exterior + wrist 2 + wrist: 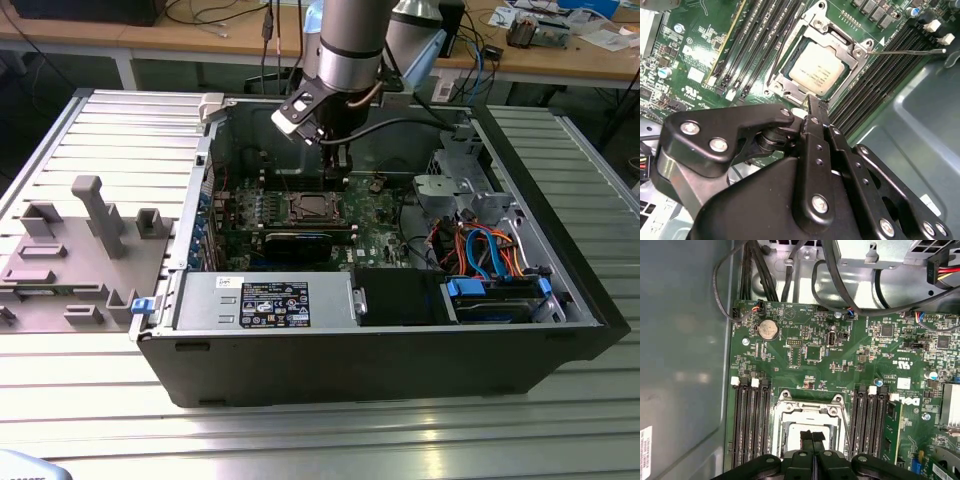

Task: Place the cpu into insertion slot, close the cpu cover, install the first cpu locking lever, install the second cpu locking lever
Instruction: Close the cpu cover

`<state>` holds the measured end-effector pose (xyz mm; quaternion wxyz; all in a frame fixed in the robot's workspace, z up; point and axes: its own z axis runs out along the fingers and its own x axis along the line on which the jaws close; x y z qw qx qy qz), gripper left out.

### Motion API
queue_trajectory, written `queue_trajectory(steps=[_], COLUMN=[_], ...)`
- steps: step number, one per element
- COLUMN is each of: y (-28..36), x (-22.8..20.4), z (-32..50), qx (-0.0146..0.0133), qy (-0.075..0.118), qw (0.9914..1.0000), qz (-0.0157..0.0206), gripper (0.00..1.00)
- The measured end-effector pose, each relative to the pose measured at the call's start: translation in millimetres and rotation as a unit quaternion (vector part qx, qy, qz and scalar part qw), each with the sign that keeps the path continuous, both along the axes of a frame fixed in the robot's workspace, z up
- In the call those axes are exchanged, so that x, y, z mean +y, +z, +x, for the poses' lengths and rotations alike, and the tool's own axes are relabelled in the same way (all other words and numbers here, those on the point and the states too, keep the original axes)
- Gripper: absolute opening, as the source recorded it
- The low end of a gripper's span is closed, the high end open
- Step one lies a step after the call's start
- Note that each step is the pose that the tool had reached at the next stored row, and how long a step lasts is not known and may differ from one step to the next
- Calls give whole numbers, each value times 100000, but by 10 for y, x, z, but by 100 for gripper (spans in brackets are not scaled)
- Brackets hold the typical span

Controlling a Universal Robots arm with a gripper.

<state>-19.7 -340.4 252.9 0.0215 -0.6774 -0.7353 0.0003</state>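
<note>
Cpu lies flat in the insertion slot, and right at its near edge the gripper hangs with its fingers pinched together, holding nothing. The cover looks to be down, framing the chip, so I'd call two steps done. Beyond it, one thin lever juts free over the memory slots, unlatched by the look of it. The dark lever is opposite, and I can't tell if it's hooked. Lever work is left.

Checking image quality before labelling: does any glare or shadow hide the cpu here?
Exterior view: glare streaks on the ribbed table, away from the board. Second wrist view: cpu evenly lit, no shadow. First wrist view: gripper covers part of it.
</note>
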Motion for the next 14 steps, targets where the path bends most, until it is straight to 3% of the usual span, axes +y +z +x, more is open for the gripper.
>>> queue_trajectory(steps=[4, 14], y=[85, 91], x=[0, 0], z=[0, 0], qx=[0, -2], qy=[1, -1], qw=[100000, 100000], qz=[2, 5], gripper=[11, 11])
